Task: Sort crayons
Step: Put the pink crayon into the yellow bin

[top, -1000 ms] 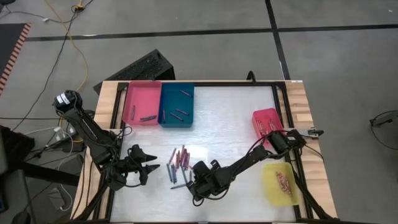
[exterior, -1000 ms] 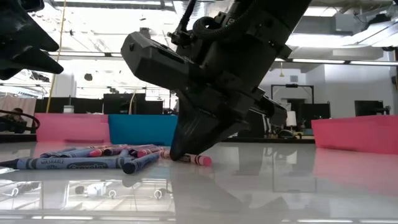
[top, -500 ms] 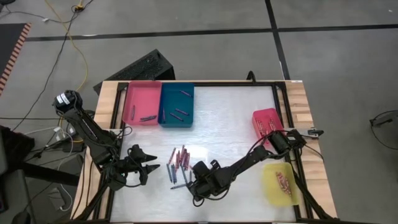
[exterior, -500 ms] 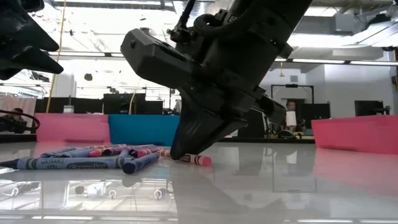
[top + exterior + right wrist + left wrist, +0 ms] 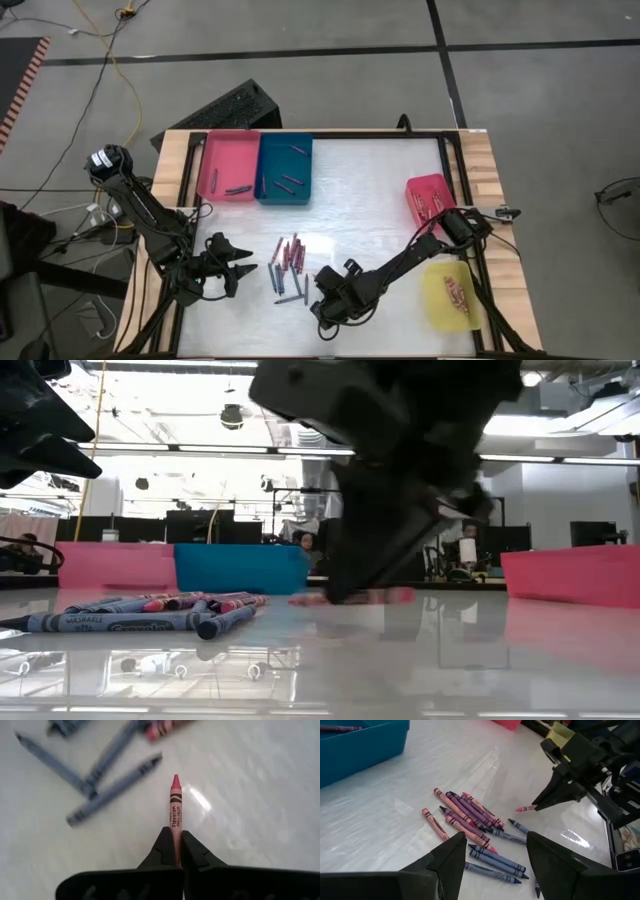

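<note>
Right fingers (image 5: pixel 174 851) lifted pink crayon (image 5: pixel 175 802) beside pile (image 5: pixel 470 822).

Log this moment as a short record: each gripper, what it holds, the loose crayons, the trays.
right gripper: shut on a pink crayon, by the loose pile
left gripper: open, holds nothing, waits at the table's left side, facing the pile
loose crayons: pile of pink, red, purple and grey-blue sticks on the white tabletop, between the two grippers
pink tray: far left, a few crayons inside
blue tray: beside the pink one, a few crayons inside
red tray: right edge, crayons inside
yellow tray: right edge, crayons inside
</note>
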Controlling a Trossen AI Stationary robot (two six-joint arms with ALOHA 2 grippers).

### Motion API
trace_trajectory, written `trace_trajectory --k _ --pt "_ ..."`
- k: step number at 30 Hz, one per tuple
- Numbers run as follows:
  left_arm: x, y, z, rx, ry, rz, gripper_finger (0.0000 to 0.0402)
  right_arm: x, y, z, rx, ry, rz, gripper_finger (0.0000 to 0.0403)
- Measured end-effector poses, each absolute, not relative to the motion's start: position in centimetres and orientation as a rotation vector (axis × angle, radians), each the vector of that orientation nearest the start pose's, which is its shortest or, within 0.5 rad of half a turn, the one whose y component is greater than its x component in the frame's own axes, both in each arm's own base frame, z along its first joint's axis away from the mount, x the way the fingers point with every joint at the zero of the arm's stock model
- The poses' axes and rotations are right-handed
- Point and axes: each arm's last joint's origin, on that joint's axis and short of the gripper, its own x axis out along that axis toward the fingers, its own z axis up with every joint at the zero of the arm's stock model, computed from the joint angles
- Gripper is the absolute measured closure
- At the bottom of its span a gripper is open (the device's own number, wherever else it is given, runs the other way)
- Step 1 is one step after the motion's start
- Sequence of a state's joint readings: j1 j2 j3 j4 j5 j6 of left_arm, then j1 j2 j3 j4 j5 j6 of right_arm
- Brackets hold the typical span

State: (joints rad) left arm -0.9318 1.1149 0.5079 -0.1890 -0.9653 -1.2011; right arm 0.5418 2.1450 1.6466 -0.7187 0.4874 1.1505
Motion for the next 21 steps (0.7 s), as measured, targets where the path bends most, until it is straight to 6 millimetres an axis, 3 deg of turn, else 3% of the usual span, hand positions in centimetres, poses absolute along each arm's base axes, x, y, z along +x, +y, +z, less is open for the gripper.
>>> trace_trajectory --k 11,21 --pt "13.7 -14.5 19.0 -0.533 0.362 0.287 0.0203 34.1 23.6 18.4 0.489 1.194 -0.537 0.0403" --pt "13.7 -14.5 19.0 -0.521 0.364 0.288 0.0203 28.3 25.0 20.6 0.421 1.374 -0.846 0.0403"
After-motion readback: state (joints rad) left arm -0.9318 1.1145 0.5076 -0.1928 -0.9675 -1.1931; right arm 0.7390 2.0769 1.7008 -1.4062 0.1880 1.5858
